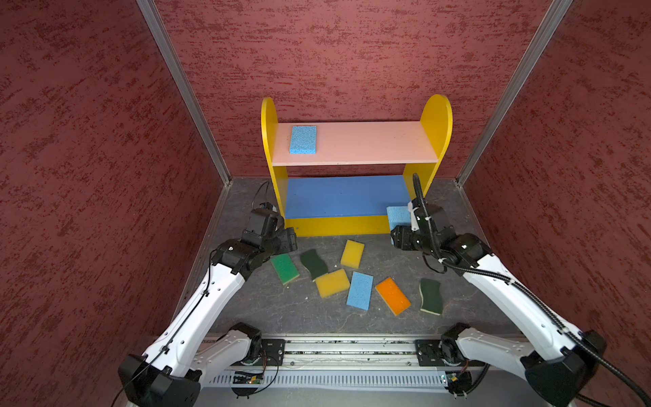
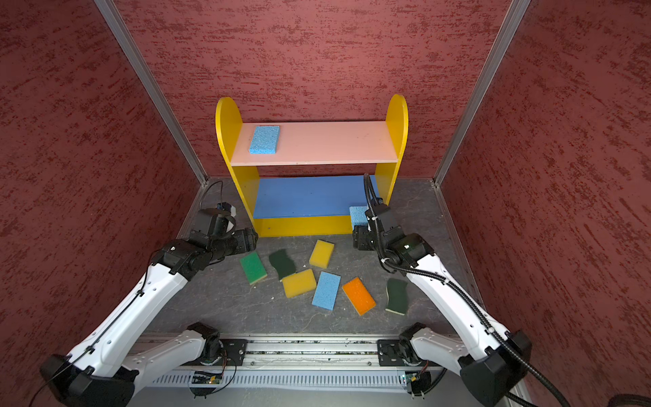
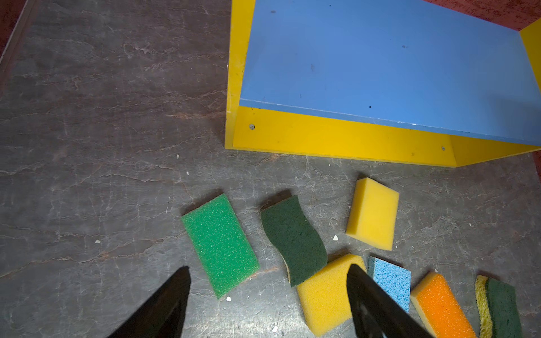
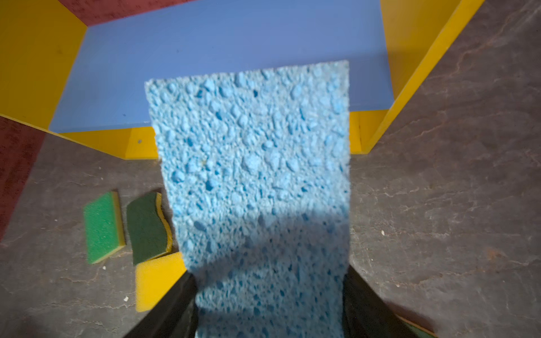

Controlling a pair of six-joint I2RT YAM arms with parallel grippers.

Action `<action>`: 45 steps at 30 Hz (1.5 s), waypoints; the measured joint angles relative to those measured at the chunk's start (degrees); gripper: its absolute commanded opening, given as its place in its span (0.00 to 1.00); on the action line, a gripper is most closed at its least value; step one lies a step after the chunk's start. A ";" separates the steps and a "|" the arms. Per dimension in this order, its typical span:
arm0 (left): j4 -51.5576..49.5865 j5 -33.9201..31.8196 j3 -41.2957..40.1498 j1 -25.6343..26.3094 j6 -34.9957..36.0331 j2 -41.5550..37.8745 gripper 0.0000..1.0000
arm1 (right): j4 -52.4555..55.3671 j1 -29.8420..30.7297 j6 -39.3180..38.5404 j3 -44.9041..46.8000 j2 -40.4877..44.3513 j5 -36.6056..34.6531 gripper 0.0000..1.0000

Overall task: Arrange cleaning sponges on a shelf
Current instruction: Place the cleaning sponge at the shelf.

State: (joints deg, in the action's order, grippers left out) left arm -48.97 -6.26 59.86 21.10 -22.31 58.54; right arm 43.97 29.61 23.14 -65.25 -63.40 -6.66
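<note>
- Your left claw (image 3: 268,272) is released, nothing in it, hanging over the tabletop (image 1: 267,310) by the shelf's (image 1: 436,119) front left corner; likely lined up for the next pick.
- Bright green sponge (image 1: 284,268): flat, grainy scrub face up, yellow foam under, nearest that claw.
- Wavy dark green sponge (image 1: 313,263): S-curved edges, matte scouring top, just beside it.
- Shelved blue sponge (image 1: 303,139): porous, lies flat at the left end of the pink top board (image 1: 370,141); rest of that board is bare.
- Rear yellow sponge (image 1: 352,253) and front yellow sponge (image 1: 332,283): plain soft blocks, mid-tabletop; the front one touches the wavy one.
- Loose blue sponge (image 1: 360,290), orange-topped sponge (image 1: 392,295), second wavy dark green sponge (image 1: 431,296): scattered flat toward the front right.
- Your right claw (image 4: 269,275) is clenched on the held blue sponge (image 4: 248,152), coarse open pores, short end gripped so the long end pokes over the front right corner of the blue middle board (image 1: 345,195); looks like a slide-in placement.
</note>
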 measured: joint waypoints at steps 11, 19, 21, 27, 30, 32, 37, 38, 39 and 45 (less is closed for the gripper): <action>-0.79 -0.70 0.37 0.00 -0.87 -0.39 0.84 | 0.09 0.74 -1.38 -7.37 1.60 2.08 0.69; -1.14 -0.72 1.62 0.00 -1.51 -0.26 0.84 | -1.27 0.96 -7.76 -15.50 2.32 1.97 0.68; -1.14 -0.74 1.99 0.02 -1.53 -0.26 0.84 | -2.71 0.96 -8.72 -16.74 1.97 1.33 0.68; -1.20 -1.42 3.10 0.02 -1.79 -0.28 0.84 | -6.49 0.96 -11.04 -21.68 -1.97 -0.37 0.70; -1.11 -1.66 3.69 0.02 -1.90 -0.50 0.84 | -7.80 0.98 -12.70 -24.90 -4.81 -1.55 0.70; -1.14 -1.73 3.74 0.02 -1.90 -0.59 0.84 | -8.52 1.01 -13.81 -26.69 -6.47 -2.51 0.70; -1.09 -1.92 3.74 0.02 -1.90 -0.59 0.84 | -10.25 1.01 -16.59 -30.47 -10.08 -5.70 0.69; -1.09 -2.01 3.74 0.02 -1.90 -0.55 0.84 | -10.64 1.01 -17.16 -31.04 -10.67 -6.38 0.69; -1.01 -2.10 3.74 0.02 -1.90 -0.50 0.84 | -11.15 1.01 -17.70 -31.45 -11.19 -6.97 0.69; 0.15 -2.86 3.74 0.00 -1.90 0.37 0.84 | -12.98 0.96 -20.63 -36.65 -16.65 -9.88 0.69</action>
State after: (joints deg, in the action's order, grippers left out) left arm -48.82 -9.13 63.59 21.10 -24.21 58.92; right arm 30.98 30.57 2.50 -101.91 -80.05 -16.53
